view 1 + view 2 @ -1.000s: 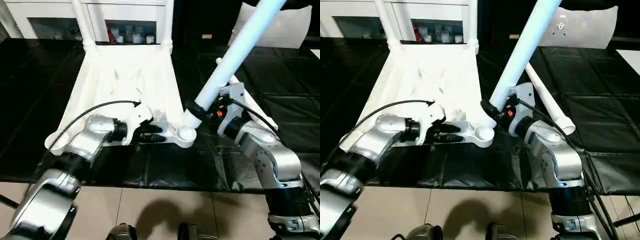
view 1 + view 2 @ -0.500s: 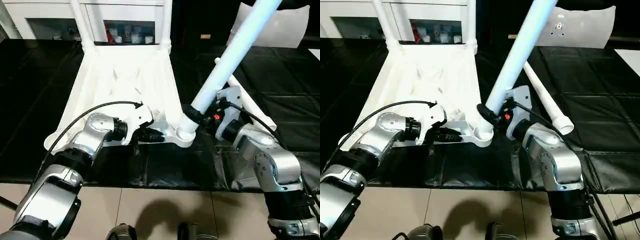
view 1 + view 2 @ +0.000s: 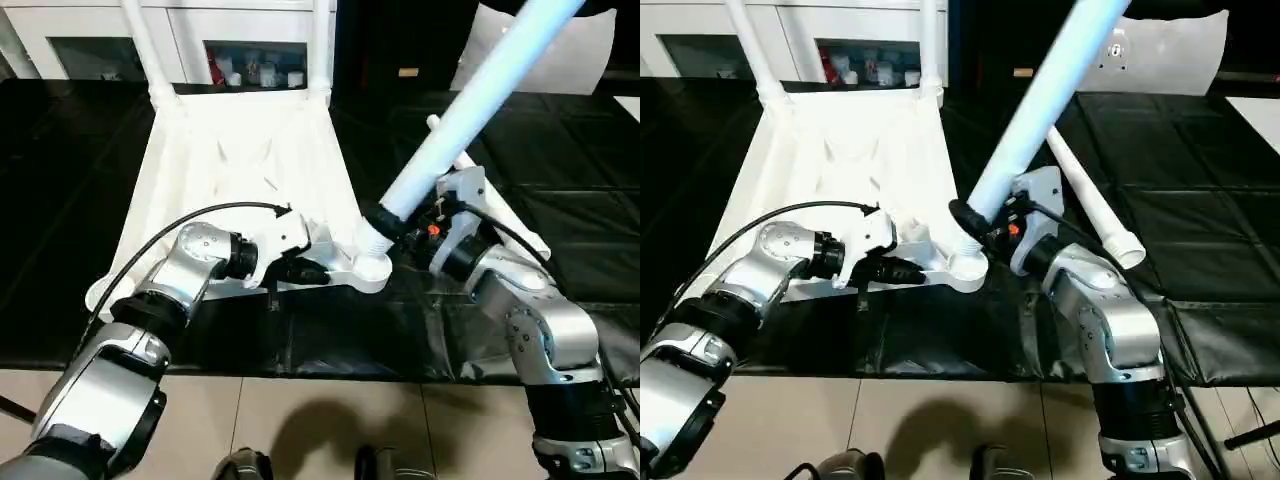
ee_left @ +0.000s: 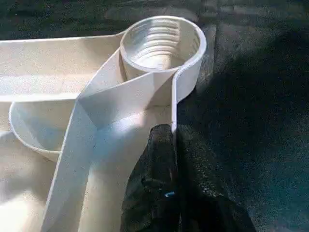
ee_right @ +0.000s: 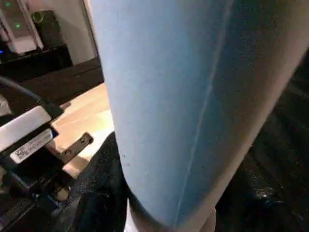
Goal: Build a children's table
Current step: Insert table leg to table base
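From the head cameras I see the white plastic tabletop (image 3: 240, 170) lying upside down, ribbed underside up, on the black-covered counter (image 3: 80, 180), with two white tubular legs (image 3: 145, 50) already standing in its far corners. My left gripper (image 3: 300, 268) has its jaws pinched tight on the tabletop's near edge wall, beside the round corner socket (image 3: 372, 268). My right gripper (image 3: 385, 222) clasps a long white tubular leg (image 3: 470, 110), tilted, with its lower end at that socket. Another white leg (image 3: 1090, 200) lies on the counter behind.

On the left wrist camera, black fingers (image 4: 159, 193) clamp the thin wall just beside the empty threaded socket (image 4: 161, 43).

On the right wrist camera, the held leg (image 5: 193, 96) sits between half-spread jaws.
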